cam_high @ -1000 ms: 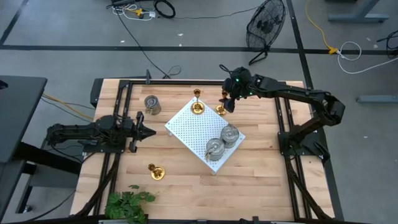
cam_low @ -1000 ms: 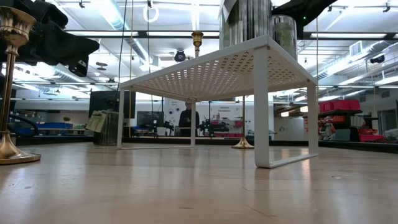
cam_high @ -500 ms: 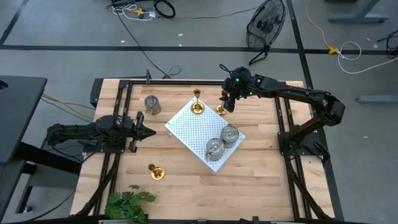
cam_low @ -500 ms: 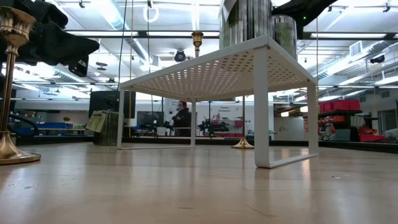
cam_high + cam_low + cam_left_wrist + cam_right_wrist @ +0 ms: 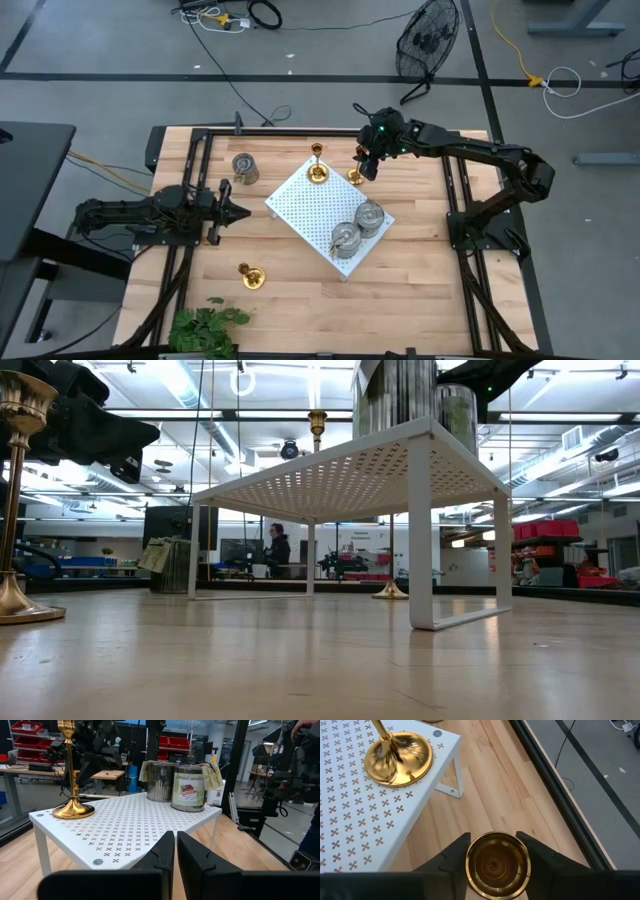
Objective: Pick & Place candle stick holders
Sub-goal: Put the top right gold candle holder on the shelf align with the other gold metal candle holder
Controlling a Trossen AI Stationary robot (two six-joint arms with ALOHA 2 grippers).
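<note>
Brass candle stick holder upright between right gripper jaws, fingers flanking cup, contact unclear. Rigid, polished, likely slippery, top-heavy; grip at cup. Left gripper jaws together, idle.

The high camera looks straight down over the whole wooden worktop. The low camera sits at worktop level, facing the room. Each wrist camera looks closely past its own tool. All four views share the white perforated square board.
</note>
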